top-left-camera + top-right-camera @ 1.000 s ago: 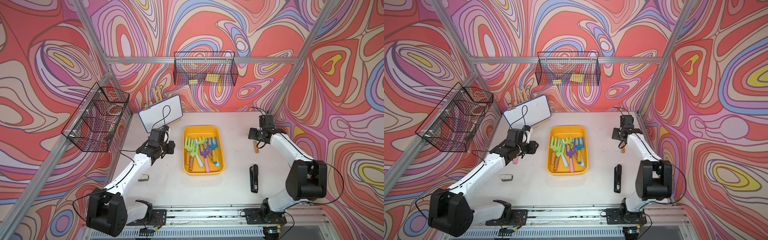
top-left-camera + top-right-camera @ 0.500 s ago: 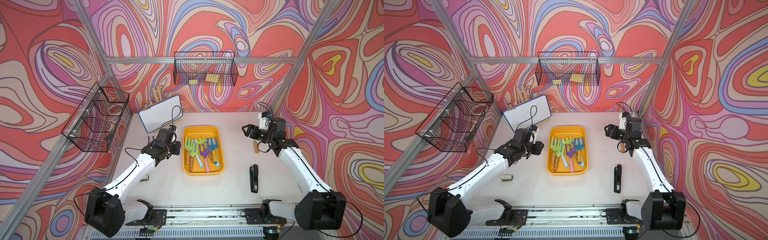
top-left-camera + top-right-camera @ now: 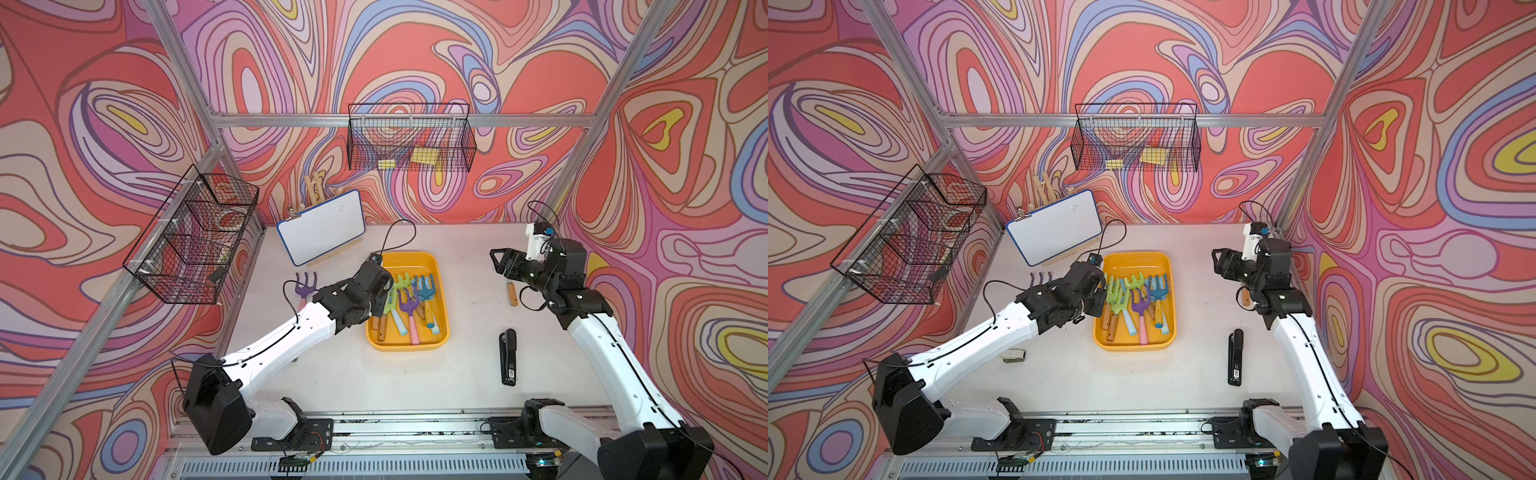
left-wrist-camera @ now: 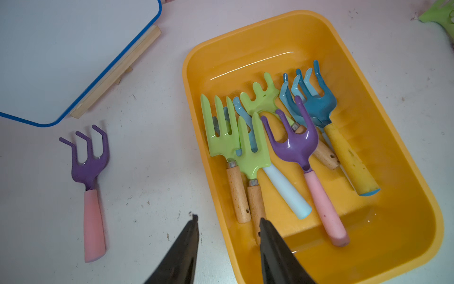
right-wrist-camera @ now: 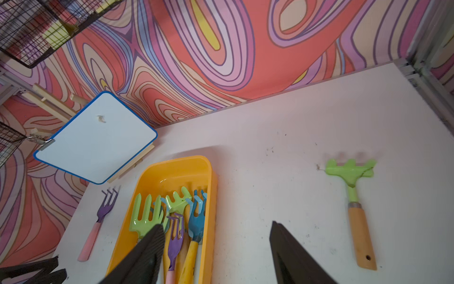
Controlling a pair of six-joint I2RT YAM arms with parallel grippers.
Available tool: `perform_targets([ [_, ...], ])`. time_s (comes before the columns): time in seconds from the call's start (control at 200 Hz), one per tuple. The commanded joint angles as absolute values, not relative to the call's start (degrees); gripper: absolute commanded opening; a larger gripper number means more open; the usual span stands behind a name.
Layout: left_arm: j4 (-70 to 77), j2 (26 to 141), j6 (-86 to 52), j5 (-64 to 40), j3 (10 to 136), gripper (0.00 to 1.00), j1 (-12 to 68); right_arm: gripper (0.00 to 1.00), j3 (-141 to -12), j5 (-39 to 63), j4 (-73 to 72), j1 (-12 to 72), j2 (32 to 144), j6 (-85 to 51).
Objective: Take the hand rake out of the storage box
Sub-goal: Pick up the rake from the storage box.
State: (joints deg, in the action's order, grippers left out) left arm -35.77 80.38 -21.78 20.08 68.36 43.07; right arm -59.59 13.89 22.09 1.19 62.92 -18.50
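Ahead of my left gripper (image 4: 228, 218), parted and empty over the storage box (image 4: 270, 44) rim, lies a purple hand rake (image 4: 292, 145); my right gripper (image 5: 216, 225) gapes empty.

The left gripper (image 4: 228, 218) has swung right, from above the purple hand rake (image 3: 306, 289) lying on the table (image 3: 374, 395) to over the left rim of the storage box (image 3: 415, 254), leaving that rake uncovered. The right arm (image 3: 598, 345) has risen and straightened, and the right gripper (image 5: 216, 225) has drifted left, off the green rake (image 5: 351, 172), toward the box.
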Motion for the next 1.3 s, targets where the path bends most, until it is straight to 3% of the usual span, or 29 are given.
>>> perform_targets([
  [0.0,-42.1,85.3,-26.6,27.5,72.3,0.48,45.2,0.74,-59.2,7.6,24.9,1.3,61.9,-17.5],
  [0.235,-47.7,97.2,-29.3,32.8,81.1,0.47,48.3,0.75,-59.2,4.4,26.8,1.3,59.7,-16.7],
  [0.541,-48.8,103.7,-30.4,34.5,84.3,0.48,48.3,0.75,-59.9,3.8,27.6,1.3,59.2,-16.4],
  [0.741,-45.3,106.1,-30.8,33.2,81.6,0.52,46.6,0.76,-60.2,3.9,27.7,1.2,59.5,-16.2],
  [1.297,-39.0,112.7,-28.9,29.5,79.3,0.5,42.9,0.76,-60.5,3.8,28.9,1.3,58.5,-15.7],
])
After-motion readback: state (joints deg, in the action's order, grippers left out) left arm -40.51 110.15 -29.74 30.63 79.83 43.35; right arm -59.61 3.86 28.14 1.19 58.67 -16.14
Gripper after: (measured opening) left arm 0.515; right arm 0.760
